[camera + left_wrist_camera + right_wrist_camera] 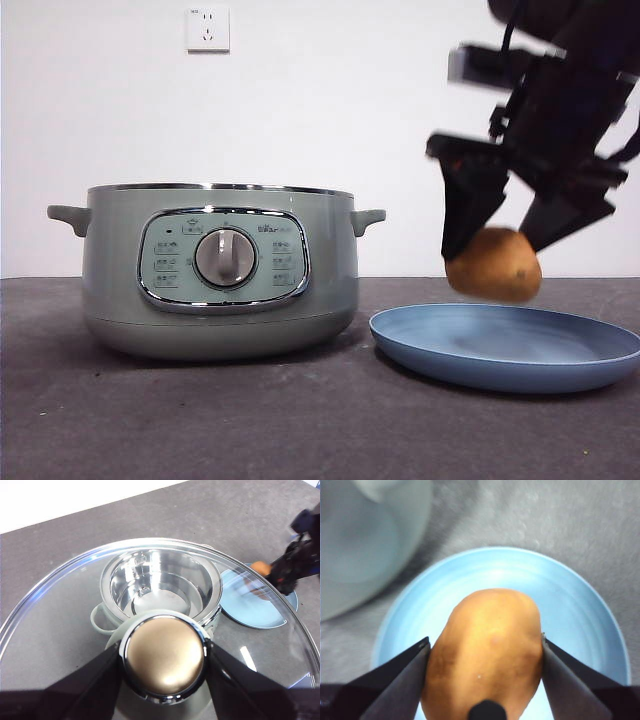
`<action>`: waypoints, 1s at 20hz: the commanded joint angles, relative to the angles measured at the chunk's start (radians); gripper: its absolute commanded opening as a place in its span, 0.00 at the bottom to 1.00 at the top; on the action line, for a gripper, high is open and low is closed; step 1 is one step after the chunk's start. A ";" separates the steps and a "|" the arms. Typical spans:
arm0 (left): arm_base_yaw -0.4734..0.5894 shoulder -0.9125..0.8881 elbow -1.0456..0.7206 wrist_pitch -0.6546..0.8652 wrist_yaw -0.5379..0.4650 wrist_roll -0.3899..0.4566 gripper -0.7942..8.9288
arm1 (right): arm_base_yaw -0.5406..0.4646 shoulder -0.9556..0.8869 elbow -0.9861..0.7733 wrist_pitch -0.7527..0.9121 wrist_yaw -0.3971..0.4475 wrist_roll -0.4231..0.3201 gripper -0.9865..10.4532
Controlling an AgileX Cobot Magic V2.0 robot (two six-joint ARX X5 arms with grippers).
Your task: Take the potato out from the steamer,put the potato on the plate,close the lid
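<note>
Potato hangs just above the plate, clear of its surface, gripped on both sides by the jaws of the right gripper. The plate sits on the counter beside the steamer, which stands open with a bare metal bowl. The left gripper holds the lid by its knob, high over the steamer.

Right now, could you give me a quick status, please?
Right gripper shut on potato, just above plate. Left gripper holds lid over open steamer. Nothing in the way.
</note>
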 commanded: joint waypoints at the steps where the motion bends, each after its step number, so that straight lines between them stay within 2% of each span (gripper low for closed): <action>1: 0.001 -0.011 0.016 0.038 0.005 0.012 0.07 | -0.006 0.066 -0.010 0.026 -0.002 0.009 0.07; 4: 0.001 -0.011 0.016 0.035 0.005 0.012 0.07 | -0.010 0.139 -0.010 0.040 -0.002 0.006 0.07; 8: 0.001 -0.011 0.016 0.036 0.005 0.012 0.07 | -0.013 0.150 -0.010 0.023 -0.002 0.012 0.07; 9: 0.001 -0.010 0.016 0.037 0.005 0.012 0.07 | -0.014 0.149 -0.010 0.004 -0.001 0.014 0.11; 10: 0.001 -0.002 0.016 0.040 0.005 0.012 0.07 | -0.016 0.149 -0.010 -0.016 0.000 0.013 0.21; 12: 0.001 0.019 0.016 0.049 0.006 0.016 0.07 | -0.020 0.148 -0.010 -0.018 -0.001 0.014 0.47; 14: 0.001 0.053 0.016 0.068 0.013 0.023 0.07 | -0.020 0.140 -0.010 -0.018 0.001 0.014 0.63; 16: 0.001 0.096 0.016 0.106 0.058 0.032 0.07 | -0.026 0.119 -0.010 -0.016 0.003 0.013 0.64; 20: -0.002 0.207 0.016 0.201 0.082 0.048 0.07 | -0.040 0.021 -0.010 -0.019 0.003 0.013 0.64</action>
